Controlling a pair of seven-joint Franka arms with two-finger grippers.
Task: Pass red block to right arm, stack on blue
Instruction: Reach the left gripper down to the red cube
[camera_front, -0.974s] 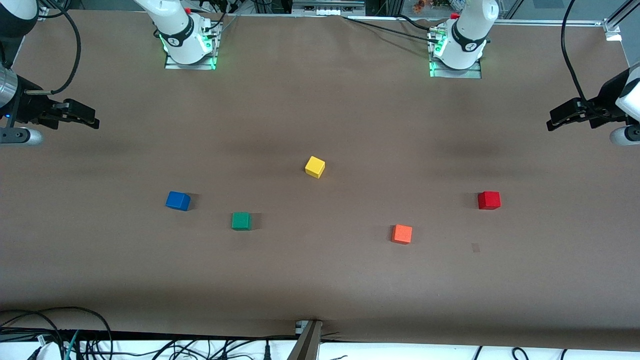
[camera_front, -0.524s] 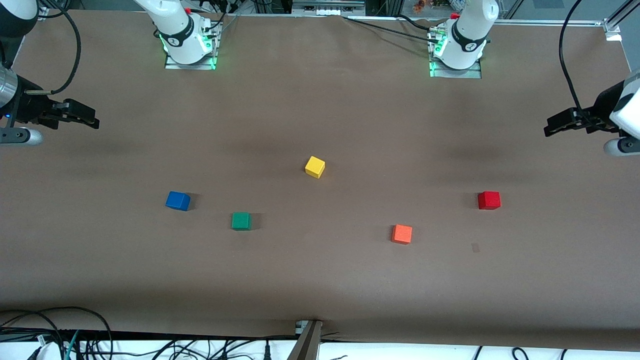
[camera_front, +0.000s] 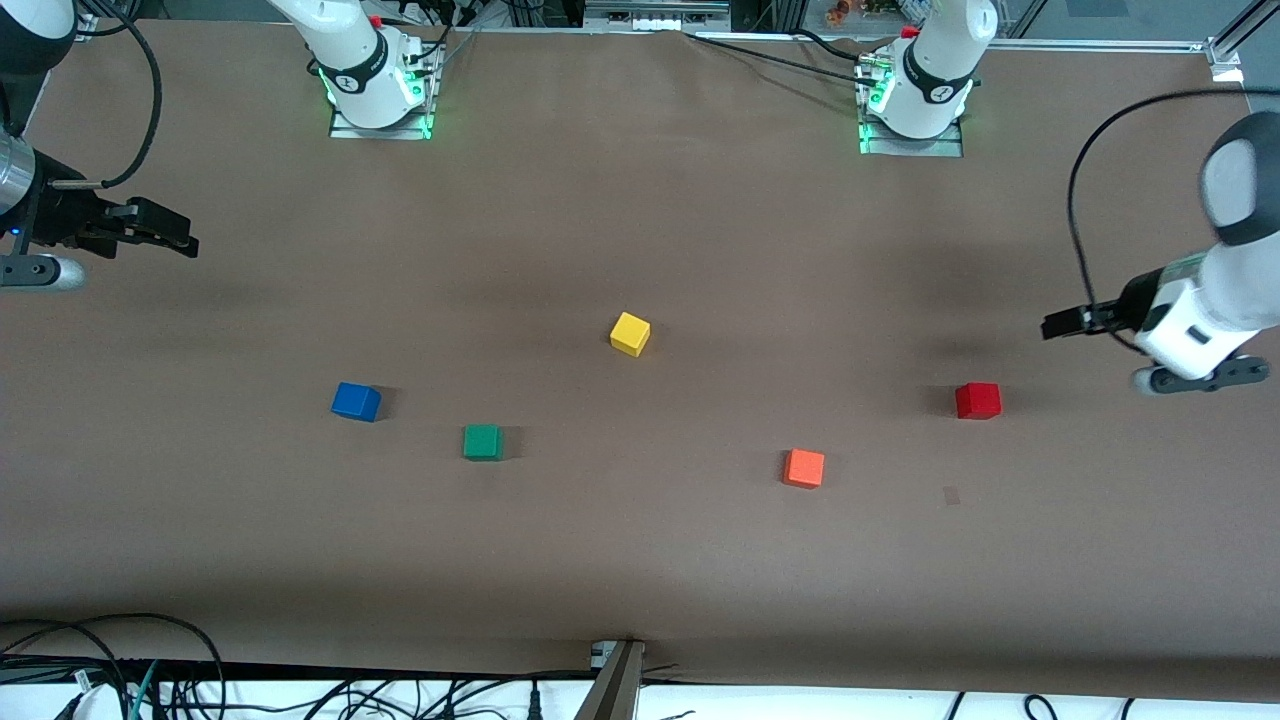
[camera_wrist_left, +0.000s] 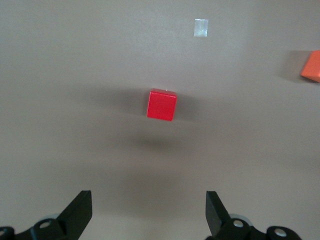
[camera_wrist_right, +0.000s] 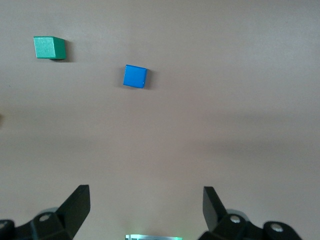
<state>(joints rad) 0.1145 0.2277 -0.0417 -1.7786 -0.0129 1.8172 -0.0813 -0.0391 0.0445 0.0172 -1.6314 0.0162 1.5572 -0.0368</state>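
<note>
The red block (camera_front: 978, 400) sits on the brown table toward the left arm's end; it also shows in the left wrist view (camera_wrist_left: 161, 105). My left gripper (camera_front: 1060, 324) is open and empty, up in the air over the table close to the red block, not touching it. The blue cube (camera_front: 356, 401) sits toward the right arm's end and shows in the right wrist view (camera_wrist_right: 135, 76). My right gripper (camera_front: 180, 238) is open and empty, waiting over the table edge at its own end.
A green cube (camera_front: 482, 441) lies beside the blue one, nearer the front camera. A yellow cube (camera_front: 630, 333) sits mid-table. An orange cube (camera_front: 804, 467) lies between the green cube and the red block. A small tape mark (camera_front: 951, 494) is near the red block.
My left arm has swung down and inward from the table's end toward the red block. The right arm and all cubes have not moved.
</note>
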